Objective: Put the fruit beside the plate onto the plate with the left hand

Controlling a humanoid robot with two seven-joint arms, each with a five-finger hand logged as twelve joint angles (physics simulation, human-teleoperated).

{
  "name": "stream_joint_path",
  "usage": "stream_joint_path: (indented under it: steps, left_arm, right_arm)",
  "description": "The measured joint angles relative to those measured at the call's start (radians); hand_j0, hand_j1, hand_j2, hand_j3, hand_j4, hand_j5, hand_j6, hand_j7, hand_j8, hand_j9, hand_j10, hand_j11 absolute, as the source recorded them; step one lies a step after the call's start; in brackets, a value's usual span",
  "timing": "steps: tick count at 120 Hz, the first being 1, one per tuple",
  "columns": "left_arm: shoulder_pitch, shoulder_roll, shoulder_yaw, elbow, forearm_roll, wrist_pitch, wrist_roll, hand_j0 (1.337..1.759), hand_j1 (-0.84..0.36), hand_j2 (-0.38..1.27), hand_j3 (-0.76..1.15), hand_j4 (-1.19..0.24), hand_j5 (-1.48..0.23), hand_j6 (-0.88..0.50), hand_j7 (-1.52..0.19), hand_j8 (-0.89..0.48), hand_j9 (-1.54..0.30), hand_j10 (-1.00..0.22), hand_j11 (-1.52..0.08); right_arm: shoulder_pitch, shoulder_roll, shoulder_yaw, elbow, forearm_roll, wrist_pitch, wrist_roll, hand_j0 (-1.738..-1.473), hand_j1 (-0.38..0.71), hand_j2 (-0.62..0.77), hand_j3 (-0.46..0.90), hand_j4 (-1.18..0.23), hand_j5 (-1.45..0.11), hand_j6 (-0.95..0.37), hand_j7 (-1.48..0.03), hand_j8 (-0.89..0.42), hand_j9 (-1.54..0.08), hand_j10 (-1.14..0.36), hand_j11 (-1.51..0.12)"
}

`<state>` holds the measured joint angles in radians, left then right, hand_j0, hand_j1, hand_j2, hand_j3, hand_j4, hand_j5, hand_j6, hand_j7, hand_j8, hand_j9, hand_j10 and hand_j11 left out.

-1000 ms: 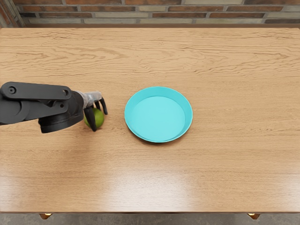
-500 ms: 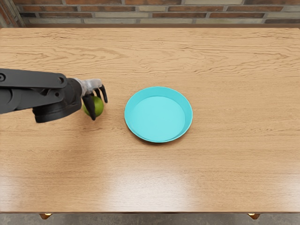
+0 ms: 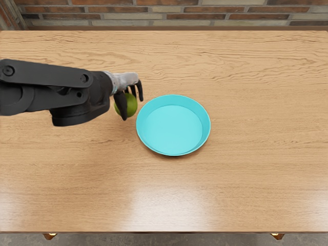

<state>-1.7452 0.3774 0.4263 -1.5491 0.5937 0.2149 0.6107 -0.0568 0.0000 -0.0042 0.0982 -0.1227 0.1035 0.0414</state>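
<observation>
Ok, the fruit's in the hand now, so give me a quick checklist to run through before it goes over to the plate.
1. Grip: the left hand has its fingers curled around the green fruit: ok.
2. Fruit clear of the table: cannot tell from this one view.
3. Fruit above the plate: not ok; it is just left of the rim.
4. Plate ready to receive: ok; nothing lies in it.
5. Path from fruit to plate: ok; only bare wood lies between them.

1 head view, high and oblique, over the table [image 3: 246,195]
</observation>
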Motion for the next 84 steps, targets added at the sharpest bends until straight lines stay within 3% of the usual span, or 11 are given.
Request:
stream_joint_path:
  steps: [24, 49, 70, 84]
  left_arm:
    - [-0.027, -0.116, -0.025, -0.013, -0.018, 0.000, 0.000, 1.658, -0.27, 0.35, 0.00, -0.56, -0.78, -0.50, -0.76, -0.39, -0.76, -0.58, -0.75]
    - [-0.023, -0.228, -0.056, 0.041, -0.032, -0.005, 0.000, 1.658, -0.28, 0.36, 0.00, -0.55, -0.78, -0.50, -0.75, -0.40, -0.76, -0.60, -0.75]
    - [-0.017, -0.245, -0.056, 0.080, -0.032, -0.006, -0.001, 1.658, -0.27, 0.32, 0.00, -0.54, -0.75, -0.50, -0.73, -0.40, -0.73, -0.59, -0.73]
    - [-0.015, -0.245, -0.054, 0.087, -0.030, -0.006, 0.000, 1.658, -0.22, 0.24, 0.00, -0.49, -0.66, -0.47, -0.65, -0.40, -0.65, -0.52, -0.65]
  right_arm:
    - [0.000, 0.000, 0.000, 0.000, 0.000, 0.000, 0.000, -1.658, -0.31, -0.01, 0.00, -0.04, -0.05, -0.04, -0.05, -0.04, -0.05, -0.04, -0.05]
    - [0.000, 0.000, 0.000, 0.000, 0.000, 0.000, 0.000, -1.658, -0.31, -0.01, 0.00, -0.04, -0.05, -0.04, -0.05, -0.04, -0.05, -0.04, -0.05]
    - [0.000, 0.000, 0.000, 0.000, 0.000, 0.000, 0.000, -1.658, -0.31, -0.01, 0.00, -0.04, -0.05, -0.04, -0.05, -0.04, -0.05, -0.04, -0.05]
    - [0.000, 0.000, 0.000, 0.000, 0.000, 0.000, 0.000, -1.658, -0.31, -0.01, 0.00, -0.04, -0.05, -0.04, -0.05, -0.04, -0.05, -0.04, -0.05]
